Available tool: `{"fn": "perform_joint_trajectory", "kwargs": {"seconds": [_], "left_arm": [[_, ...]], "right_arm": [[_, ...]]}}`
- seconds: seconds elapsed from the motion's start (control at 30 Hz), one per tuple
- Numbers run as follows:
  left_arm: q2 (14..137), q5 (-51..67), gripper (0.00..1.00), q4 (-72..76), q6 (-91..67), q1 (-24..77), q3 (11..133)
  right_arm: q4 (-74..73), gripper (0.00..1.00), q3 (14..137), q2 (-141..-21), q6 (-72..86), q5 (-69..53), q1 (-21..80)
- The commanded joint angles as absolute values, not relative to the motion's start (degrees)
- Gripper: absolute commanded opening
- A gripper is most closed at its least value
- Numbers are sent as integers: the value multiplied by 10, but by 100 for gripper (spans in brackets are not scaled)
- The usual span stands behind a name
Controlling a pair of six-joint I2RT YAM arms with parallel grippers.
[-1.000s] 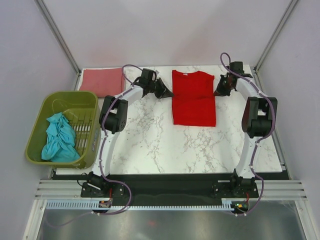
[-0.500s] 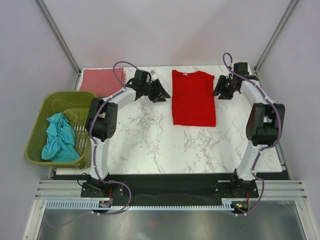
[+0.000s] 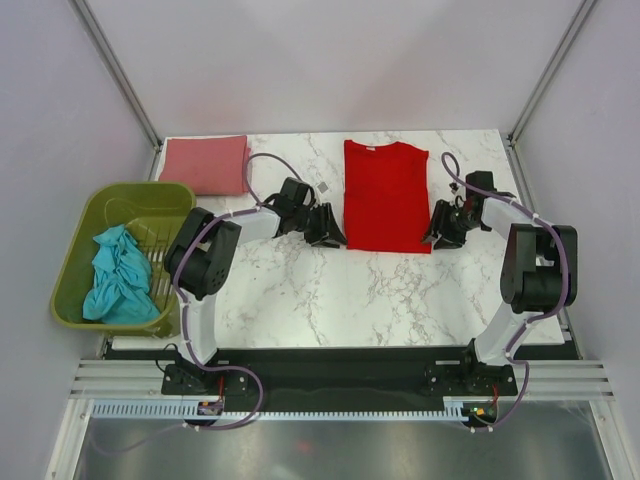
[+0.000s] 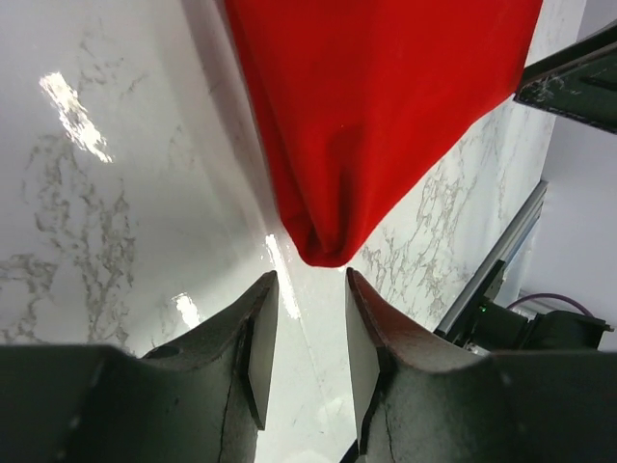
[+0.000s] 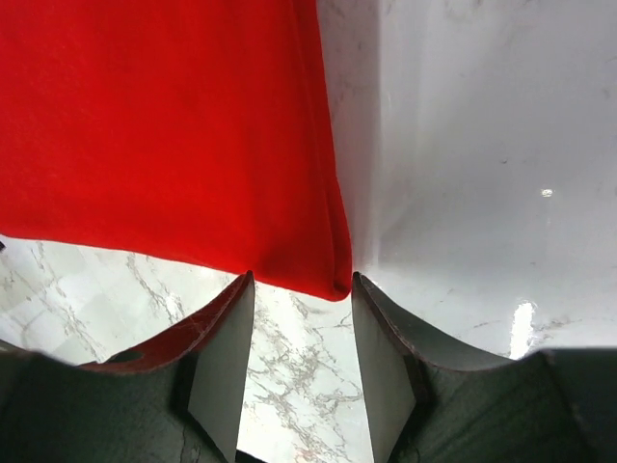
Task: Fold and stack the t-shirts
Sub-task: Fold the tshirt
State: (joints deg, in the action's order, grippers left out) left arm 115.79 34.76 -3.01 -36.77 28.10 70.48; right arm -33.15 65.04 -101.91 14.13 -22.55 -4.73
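Note:
A bright red t-shirt (image 3: 386,195) lies flat at the back middle of the marble table, its sides folded in to a long rectangle. My left gripper (image 3: 334,236) stands open at its near left corner (image 4: 323,246), jaws apart with only tabletop between them. My right gripper (image 3: 434,238) is open at the near right corner (image 5: 328,280), which lies just ahead of the jaws. A dusty pink t-shirt (image 3: 205,163) rests folded at the back left. A teal t-shirt (image 3: 118,275) is crumpled inside the basket.
An olive-green plastic basket (image 3: 100,205) sits off the table's left edge. Grey walls and metal posts close in the back and sides. The black base rail (image 3: 330,370) runs along the near edge.
Both grippers have opened and moved from about halfway along the shirt's sides down to its near corners. The red shirt has not shifted.

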Motion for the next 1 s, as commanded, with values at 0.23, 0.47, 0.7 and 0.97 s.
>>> {"fn": "perform_joint_trajectory", "kwargs": {"seconds": [0.23, 0.47, 0.7, 0.97], "left_arm": [[1177, 379, 41, 47, -354, 287, 715], [1190, 378, 35, 47, -371, 302, 716], [1179, 367, 2, 47, -379, 313, 699], [1108, 313, 2, 14, -395, 326, 611]], "right_arm": [[-250, 51, 627, -1023, 131, -260, -53], [-244, 35, 618, -1020, 131, -264, -54], [-245, 0, 575, -992, 160, -266, -54], [-245, 0, 477, -933, 196, -206, -54]]}}
